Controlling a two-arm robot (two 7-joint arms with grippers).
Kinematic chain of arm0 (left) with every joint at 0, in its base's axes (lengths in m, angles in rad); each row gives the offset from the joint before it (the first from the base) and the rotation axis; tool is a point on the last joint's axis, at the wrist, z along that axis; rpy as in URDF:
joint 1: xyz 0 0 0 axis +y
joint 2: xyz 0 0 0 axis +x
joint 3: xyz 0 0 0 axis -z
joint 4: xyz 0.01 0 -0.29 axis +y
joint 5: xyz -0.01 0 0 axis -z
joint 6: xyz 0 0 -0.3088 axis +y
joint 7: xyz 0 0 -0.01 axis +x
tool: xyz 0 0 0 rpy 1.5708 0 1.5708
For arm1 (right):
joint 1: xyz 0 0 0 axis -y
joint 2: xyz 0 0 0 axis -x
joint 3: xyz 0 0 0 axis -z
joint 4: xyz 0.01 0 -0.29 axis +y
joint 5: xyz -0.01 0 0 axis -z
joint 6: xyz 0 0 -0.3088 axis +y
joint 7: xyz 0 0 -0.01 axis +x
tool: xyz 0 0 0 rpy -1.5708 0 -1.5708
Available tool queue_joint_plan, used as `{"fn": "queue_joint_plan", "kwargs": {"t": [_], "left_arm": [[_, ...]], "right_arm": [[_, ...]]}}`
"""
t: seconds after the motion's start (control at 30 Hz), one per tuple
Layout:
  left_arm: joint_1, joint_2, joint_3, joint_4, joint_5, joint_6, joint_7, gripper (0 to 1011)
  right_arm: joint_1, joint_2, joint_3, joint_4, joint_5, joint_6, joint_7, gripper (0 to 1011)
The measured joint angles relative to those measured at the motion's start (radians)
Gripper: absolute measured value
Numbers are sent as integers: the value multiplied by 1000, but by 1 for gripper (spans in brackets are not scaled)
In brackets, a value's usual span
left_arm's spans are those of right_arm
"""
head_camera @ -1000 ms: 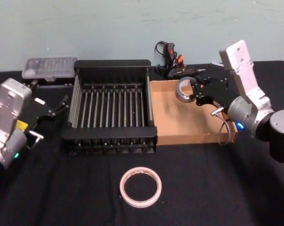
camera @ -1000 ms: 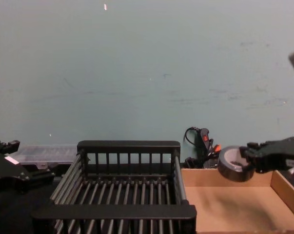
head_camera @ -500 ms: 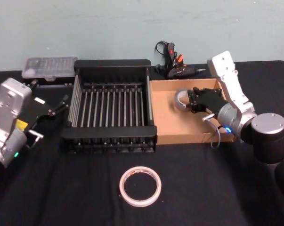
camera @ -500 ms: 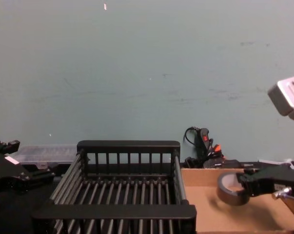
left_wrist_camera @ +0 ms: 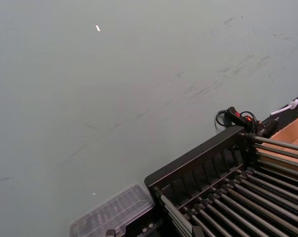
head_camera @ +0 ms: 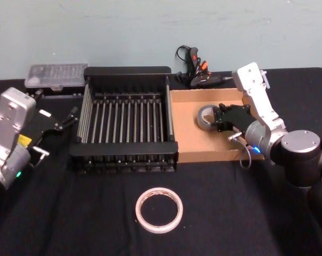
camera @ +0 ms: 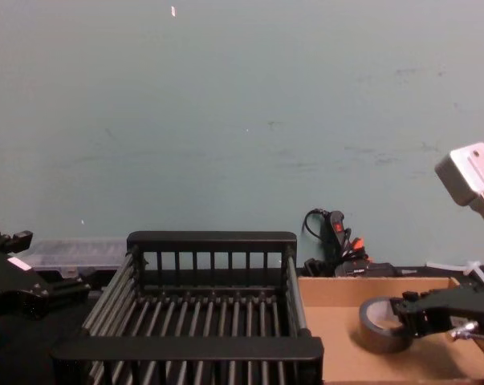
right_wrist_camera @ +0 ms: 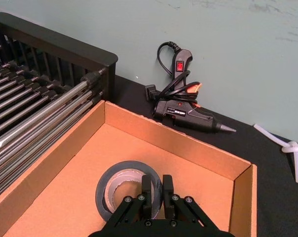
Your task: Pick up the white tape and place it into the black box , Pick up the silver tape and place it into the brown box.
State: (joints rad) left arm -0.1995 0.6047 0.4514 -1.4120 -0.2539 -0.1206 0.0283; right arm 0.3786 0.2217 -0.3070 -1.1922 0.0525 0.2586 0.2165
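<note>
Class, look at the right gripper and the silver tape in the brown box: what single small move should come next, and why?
Probably open the right gripper and let go. It is pinched on the silver tape, which lies low inside the brown box, apparently on its floor, so the placing looks done. The white tape waits on the table; the left gripper is parked beside the black box.

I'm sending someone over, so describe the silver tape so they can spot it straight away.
Find the brown box to the right of the black box. Inside lies the silver tape, pinched by the right hand: a thick grey roll, unlike the flat white tape on the table.
</note>
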Motion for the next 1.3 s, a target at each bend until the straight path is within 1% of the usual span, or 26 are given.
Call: {"fn": "queue_joint_plan", "kwargs": {"t": [0.2, 0.3, 0.33, 0.37, 0.4, 0.47, 0.5, 0.53, 0.63, 0.67, 0.7, 0.8, 0.83, 0.87, 0.9, 0.97, 1.03, 1.1, 1.13, 1.2, 1.3], "left_arm": [[0, 0, 0, 0, 0, 0, 0, 1001], [0, 0, 0, 0, 0, 0, 0, 1001], [0, 0, 0, 0, 0, 0, 0, 1001], [0, 0, 0, 0, 0, 0, 0, 1001], [0, 0, 0, 0, 0, 0, 0, 1002], [0, 0, 0, 0, 0, 0, 0, 1001], [0, 0, 0, 0, 0, 0, 0, 1001], [0, 0, 0, 0, 0, 0, 0, 1001], [0, 0, 0, 0, 0, 0, 0, 1001], [0, 0, 0, 0, 0, 0, 0, 1001], [0, 0, 0, 0, 0, 0, 0, 1001], [0, 0, 0, 0, 0, 0, 0, 1001], [0, 0, 0, 0, 0, 0, 0, 1001], [0, 0, 0, 0, 0, 0, 0, 1001], [0, 0, 0, 0, 0, 0, 0, 1001], [0, 0, 0, 0, 0, 0, 0, 1001], [0, 0, 0, 0, 0, 0, 0, 1001], [0, 0, 0, 0, 0, 0, 0, 1001], [0, 0, 0, 0, 0, 0, 0, 1001], [0, 0, 0, 0, 0, 0, 0, 1001], [0, 0, 0, 0, 0, 0, 0, 1001]], "right_arm": [[0, 1, -1, -1, 0, 0, 0, 139], [0, 1, -1, -1, 1, 0, 0, 177], [0, 1, -1, -2, 1, 0, 1, 202], [0, 1, -1, -2, 1, 0, 1, 254], [0, 1, -1, -2, 1, 0, 1, 277], [0, 1, -1, -2, 2, 0, 1, 357], [0, 1, -2, -2, 2, 0, 1, 366], [0, 1, -2, -2, 3, 0, 1, 436], [0, 2, -2, -2, 3, 0, 1, 498], [0, 2, -2, -3, 3, 0, 1, 559], [0, 2, -2, -3, 4, 0, 1, 569], [0, 2, -2, -3, 4, 0, 1, 681], [0, 2, -2, -3, 4, 0, 1, 698], [0, 2, -2, -3, 4, 0, 1, 757], [0, 2, -2, -3, 4, 0, 1, 757], [0, 2, -2, -3, 4, 0, 1, 829], [0, 2, -2, -3, 5, 0, 1, 866], [0, 2, -2, -3, 5, 0, 1, 931], [0, 2, -2, -3, 5, 0, 1, 941], [0, 2, -2, -3, 5, 0, 1, 1002], [0, 2, -2, -3, 5, 0, 1, 1002]]}}
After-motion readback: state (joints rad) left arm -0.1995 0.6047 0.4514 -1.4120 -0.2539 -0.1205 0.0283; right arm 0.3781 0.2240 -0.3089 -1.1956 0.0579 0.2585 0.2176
